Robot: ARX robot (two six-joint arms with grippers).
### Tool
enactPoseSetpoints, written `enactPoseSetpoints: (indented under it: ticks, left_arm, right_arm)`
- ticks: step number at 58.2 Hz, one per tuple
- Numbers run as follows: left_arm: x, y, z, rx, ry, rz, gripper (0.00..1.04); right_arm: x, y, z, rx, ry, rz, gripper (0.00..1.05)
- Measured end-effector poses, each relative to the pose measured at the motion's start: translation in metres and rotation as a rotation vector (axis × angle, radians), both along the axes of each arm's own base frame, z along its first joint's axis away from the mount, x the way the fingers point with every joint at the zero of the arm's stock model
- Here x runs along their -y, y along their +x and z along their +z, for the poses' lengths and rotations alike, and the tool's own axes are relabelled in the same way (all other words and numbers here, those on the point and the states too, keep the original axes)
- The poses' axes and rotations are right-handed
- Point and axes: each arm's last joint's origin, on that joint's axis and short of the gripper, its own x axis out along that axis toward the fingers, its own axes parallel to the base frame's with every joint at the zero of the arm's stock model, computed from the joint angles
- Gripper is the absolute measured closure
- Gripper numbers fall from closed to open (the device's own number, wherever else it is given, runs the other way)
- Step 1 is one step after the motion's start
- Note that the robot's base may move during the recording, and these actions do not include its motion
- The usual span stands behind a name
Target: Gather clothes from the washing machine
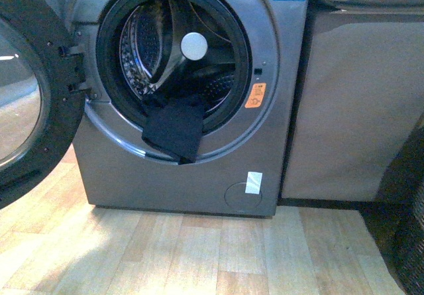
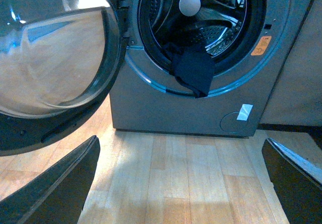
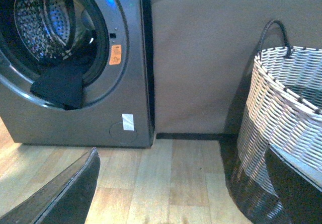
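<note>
- Hanging over the porthole's lower lip, centre-left of your front frame, is the limp dark navy cloth garment [image 1: 173,130], half inside the grey metallic front-loading washing machine [image 1: 165,176].
- Your left gripper [image 2: 181,141] and right gripper [image 3: 181,150] both show jaws spread wide, holding nothing.

A grey metallic front-loading washing machine [image 1: 192,176] stands on the floor with its round, black-rimmed glass door [image 1: 26,89] swung wide open to the left, exposing the perforated steel drum [image 1: 142,43]. An orange warning sticker [image 1: 256,96] sits just right of the porthole. A limp, plain dark navy garment [image 1: 173,130] lies draped over the bottom lip of the porthole, its upper part inside the drum's mouth and its lower end hanging down over the front rim in a loose point.
</note>
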Motion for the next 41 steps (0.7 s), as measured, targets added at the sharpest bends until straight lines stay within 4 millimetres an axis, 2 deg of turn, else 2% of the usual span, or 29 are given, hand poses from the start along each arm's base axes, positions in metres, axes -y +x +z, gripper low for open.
enactPoseSetpoints:
  ticks: [41]
  left_arm:
    - [0.0000, -0.0002, 0.0002, 0.003, 0.000, 0.000, 0.07]
  right_arm:
    - [0.0001, 0.0000, 0.0000, 0.000, 0.000, -0.003, 0.07]
